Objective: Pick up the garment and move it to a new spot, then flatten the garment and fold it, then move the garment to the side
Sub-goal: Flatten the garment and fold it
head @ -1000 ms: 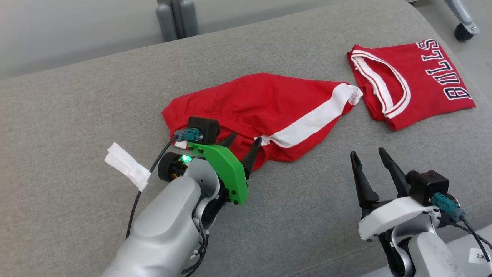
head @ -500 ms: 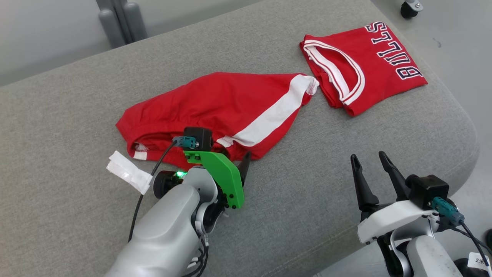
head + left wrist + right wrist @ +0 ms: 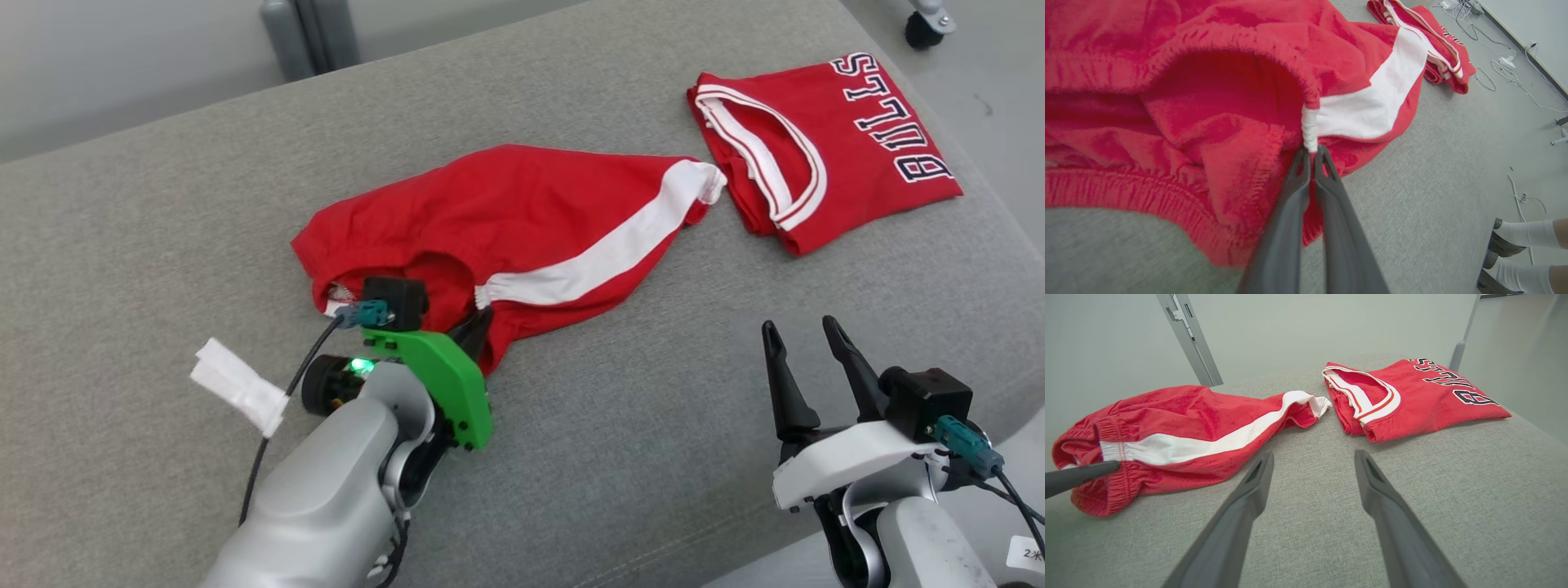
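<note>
Closing over the last second, the left gripper (image 3: 476,325) is now pressing its two dark fingers together; a moment ago they were spread around the waistband. From the left wrist, they are pinching the elastic waistband (image 3: 1309,130) right where the white side stripe (image 3: 1372,106) is ending, with a fold of red cloth trapped between them. The head camera is swinging too, so the shift of the whole picture is not the clothes moving. Even so, the waistband is gaping wider than before and the cloth beside the fingers is bunching. I am judging that this is a brief pinch, soon to be let go, with flattening and folding still ahead.

The red shorts (image 3: 531,204) are lying crumpled on the grey cushion (image 3: 653,425), just beside the folded jersey (image 3: 824,155). Their white-cuffed leg end is pointing at the jersey and nearly meeting it, while the clamped waistband is sitting at the end farthest from it. The right gripper (image 3: 804,331) is waiting with fingers apart and nothing between them, well apart from the jersey on the robot's side of it.

The shorts are looking soft and limp, a fuzzy knit with a gathered, ribbed elastic, so they are likely going to hang and stretch unevenly from one pinch point. The cushion is showing a coarse woven surface.
</note>
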Controlling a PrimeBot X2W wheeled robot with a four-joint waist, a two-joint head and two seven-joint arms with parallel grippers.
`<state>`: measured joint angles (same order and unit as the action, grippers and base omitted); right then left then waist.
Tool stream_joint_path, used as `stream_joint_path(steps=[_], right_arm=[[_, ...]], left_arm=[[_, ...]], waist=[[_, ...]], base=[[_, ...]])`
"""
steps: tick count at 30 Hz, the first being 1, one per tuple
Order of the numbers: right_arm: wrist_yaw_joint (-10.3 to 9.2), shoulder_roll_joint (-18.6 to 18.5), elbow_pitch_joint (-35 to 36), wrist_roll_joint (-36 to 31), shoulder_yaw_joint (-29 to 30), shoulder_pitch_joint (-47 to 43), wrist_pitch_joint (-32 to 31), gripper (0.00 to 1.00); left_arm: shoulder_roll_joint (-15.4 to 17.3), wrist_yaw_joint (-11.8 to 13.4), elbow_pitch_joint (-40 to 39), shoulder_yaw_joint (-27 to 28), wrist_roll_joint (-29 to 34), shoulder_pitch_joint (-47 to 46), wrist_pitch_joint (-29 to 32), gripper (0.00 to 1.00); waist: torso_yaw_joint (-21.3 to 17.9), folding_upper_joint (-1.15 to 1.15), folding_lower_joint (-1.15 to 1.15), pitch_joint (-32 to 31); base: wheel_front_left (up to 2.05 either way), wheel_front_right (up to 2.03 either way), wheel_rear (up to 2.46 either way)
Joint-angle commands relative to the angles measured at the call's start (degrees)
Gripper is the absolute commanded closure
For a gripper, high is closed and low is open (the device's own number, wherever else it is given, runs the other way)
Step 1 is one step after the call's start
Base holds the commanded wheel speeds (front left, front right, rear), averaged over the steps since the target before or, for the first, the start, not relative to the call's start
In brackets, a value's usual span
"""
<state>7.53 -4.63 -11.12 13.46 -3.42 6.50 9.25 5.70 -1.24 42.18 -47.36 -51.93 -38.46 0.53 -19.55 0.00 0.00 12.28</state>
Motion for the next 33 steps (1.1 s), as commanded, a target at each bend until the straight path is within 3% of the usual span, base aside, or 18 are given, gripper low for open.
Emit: stream_joint_path(steps=[1, 8, 13, 16, 18, 26, 33], right_arm=[[-0.09, -0.1, 0.2, -0.3, 0.1, -0.3, 0.0, 0.0], [-0.1, -0.5, 1.2, -0.6, 0.6, -1.2, -0.9, 0.0], [-0.1, -0.8, 2.1, -0.9, 0.3, -1.0, -1.8, 0.0], [-0.1, -1.1, 2.5, -0.9, 0.4, -1.2, -2.3, 0.0], [-0.09, -1.1, 2.8, -1.1, 0.4, -1.5, -2.7, 0.0], [-0.09, -2.1, 3.4, -1.2, 1.4, -2.5, -3.7, 0.0], [-0.09, -2.8, 4.5, -1.3, 2.4, -3.5, -4.6, 0.0]], left_arm=[[1.9, 0.3, -1.2, 0.2, 0.4, 2.4, -0.7, 1.0], [10.8, 5.5, -13.8, 0.7, 1.7, 10.9, -2.3, 1.0], [14.1, 9.9, -20.8, 1.9, 1.8, 15.6, -3.2, 1.0], [14.7, 11.3, -23.7, 1.9, 1.1, 17.6, -2.9, 1.0], [15.2, 11.8, -25.2, 1.4, 1.6, 18.7, -2.7, 0.0], [16.4, 11.7, -28.3, 3.0, 1.0, 23.0, -8.4, 0.0], [17.0, 11.4, -29.7, 10.8, 5.4, 25.5, -15.7, 0.0]], waist=[[2.9, 0.0, 0.0, -0.7], [9.3, 0.0, 0.0, -1.5], [12.3, 0.0, 0.0, -2.3], [13.9, 0.0, 0.0, -2.8], [14.7, 0.0, 0.0, -3.2], [17.5, 0.0, 0.0, -6.0], [19.5, 0.0, 0.0, -8.9]], base=[[0.0, 0.0, 0.0], [0.0, 0.0, 0.0], [0.0, 0.0, 0.0], [0.0, 0.0, 0.0], [0.0, 0.0, 0.0], [0.0, 0.0, 0.0], [0.0, 0.0, 0.0]])
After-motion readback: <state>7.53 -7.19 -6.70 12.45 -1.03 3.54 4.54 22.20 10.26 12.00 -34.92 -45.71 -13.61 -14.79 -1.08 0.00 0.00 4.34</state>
